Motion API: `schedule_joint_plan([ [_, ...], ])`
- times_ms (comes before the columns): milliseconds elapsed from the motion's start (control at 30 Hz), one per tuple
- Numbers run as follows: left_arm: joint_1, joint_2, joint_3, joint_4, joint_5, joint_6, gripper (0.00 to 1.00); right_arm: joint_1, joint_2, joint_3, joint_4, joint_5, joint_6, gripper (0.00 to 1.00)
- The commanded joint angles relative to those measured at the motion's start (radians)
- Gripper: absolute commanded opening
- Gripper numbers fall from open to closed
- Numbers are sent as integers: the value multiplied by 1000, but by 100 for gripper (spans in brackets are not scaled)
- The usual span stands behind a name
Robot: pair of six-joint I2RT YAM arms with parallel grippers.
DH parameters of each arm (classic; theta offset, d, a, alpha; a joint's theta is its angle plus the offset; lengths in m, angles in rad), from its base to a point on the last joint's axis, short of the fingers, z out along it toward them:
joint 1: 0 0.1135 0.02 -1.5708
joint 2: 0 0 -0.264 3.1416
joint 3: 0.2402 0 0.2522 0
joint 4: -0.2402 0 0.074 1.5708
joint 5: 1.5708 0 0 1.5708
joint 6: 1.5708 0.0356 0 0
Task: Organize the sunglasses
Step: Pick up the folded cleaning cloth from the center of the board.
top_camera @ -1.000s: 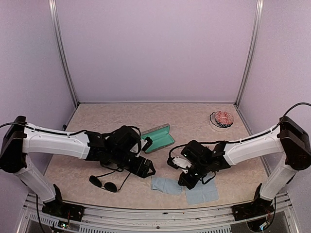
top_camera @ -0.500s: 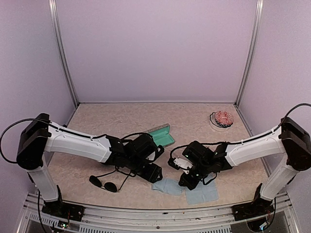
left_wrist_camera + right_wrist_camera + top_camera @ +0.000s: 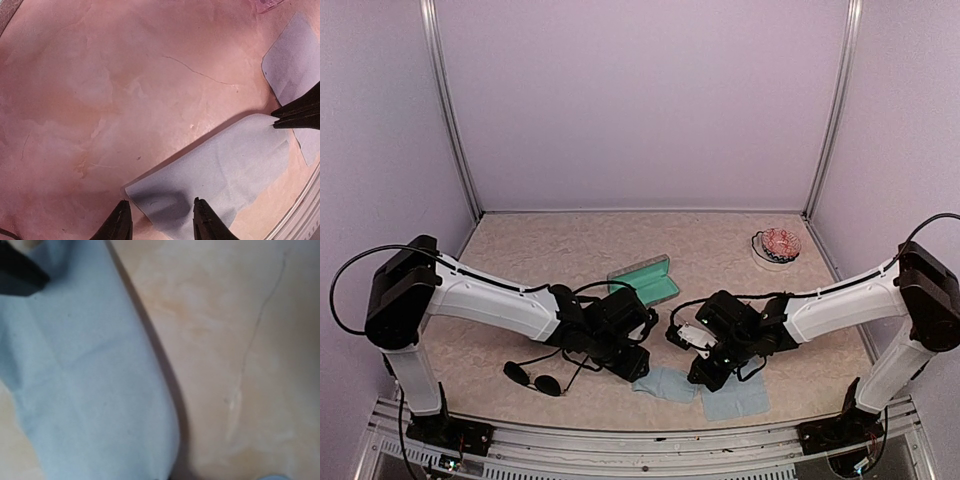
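Observation:
The dark sunglasses [image 3: 534, 379] with thin black wire arms lie on the table at the front left, clear of both arms. The clear pinkish pair is mostly hidden; only a pale pink transparent sliver [image 3: 270, 4] shows at the top edge of the left wrist view. My left gripper [image 3: 638, 366] [image 3: 161, 222] is open, its fingertips straddling the near corner of a pale blue cloth [image 3: 663, 383] [image 3: 225, 170]. My right gripper [image 3: 704, 377] [image 3: 292, 114] is pinched on that cloth's far corner, which is lifted a little; the cloth [image 3: 75, 380] fills about the left half of its wrist view.
A second pale blue cloth [image 3: 737, 398] [image 3: 292, 65] lies right of the first, near the front edge. An open grey case with teal lining [image 3: 644, 284] sits behind the left gripper. A small round dish [image 3: 777, 246] stands at the back right.
My left arm has swung right and forward, bringing its open gripper from beside the teal case down to the cloth's left corner. The right arm has barely moved.

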Motion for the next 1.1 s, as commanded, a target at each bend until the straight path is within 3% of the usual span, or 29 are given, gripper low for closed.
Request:
schedule_joint_plan([
  [0, -11, 14, -10, 18, 2, 2, 41, -5, -14, -12, 9, -11, 9, 0],
  [500, -37, 48, -32, 28, -7, -18, 30, -5, -14, -15, 16, -11, 10, 0],
  [700, -49, 48, -50, 36, -5, -31, 21, -5, -14, -15, 21, -14, 11, 0],
  [933, -51, 40, -68, 75, 18, -41, 1, -4, -26, -2, 49, -37, 22, 0],
  [1067, -51, 26, -71, 86, 12, -43, 0, -5, -37, 9, 72, -30, 30, 0],
])
